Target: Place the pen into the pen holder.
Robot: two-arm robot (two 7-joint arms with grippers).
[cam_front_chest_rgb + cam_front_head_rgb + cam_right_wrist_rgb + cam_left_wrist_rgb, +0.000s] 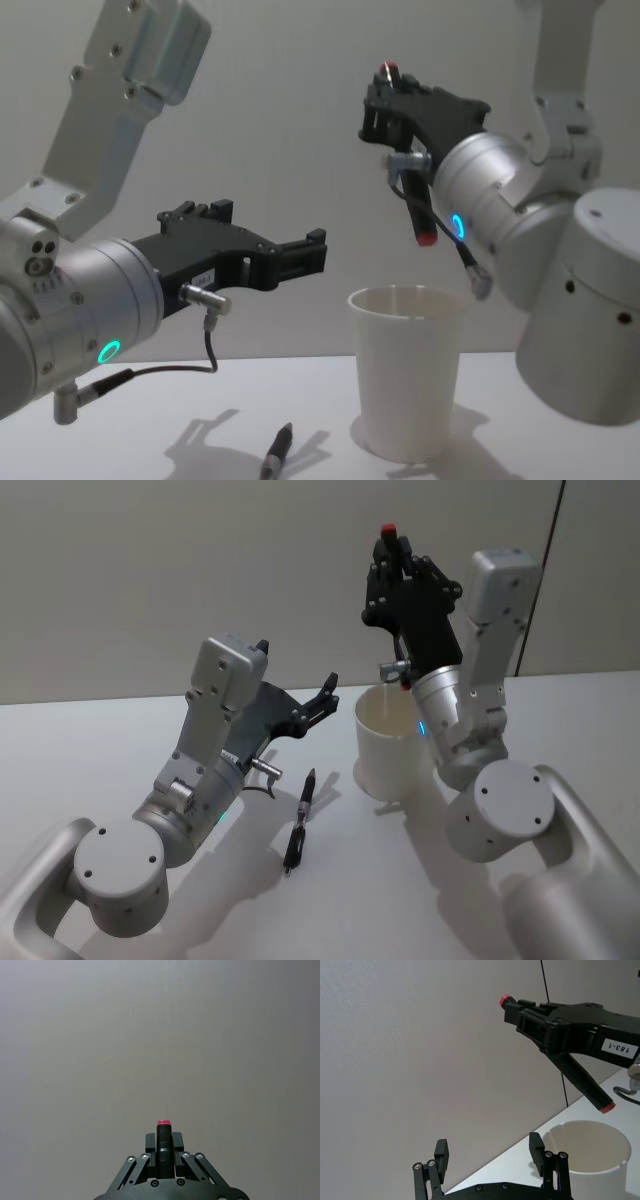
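Two pens are shown. The black pen with red ends (416, 208) is clamped near its upper end in the right pincer (388, 105), which is closed narrowly on the barrel. It is raised over the pen holder (405, 370), a white paper cup standing upright on the table (100, 750). The barrel is held steeply tilted with the lower red tip pointed down toward the open mouth and clear above the rim. This grip is judged to suit a lowering of the tip into the cup before release. A drop from this height could strike the rim or tip the light cup. The second pen (300, 820), a dark one, lies flat on the table between the left arm and the cup, apart from both. The left pincer (270, 235) is spread wide and empty, and hovers beside the cup at about rim height, apparently idle.
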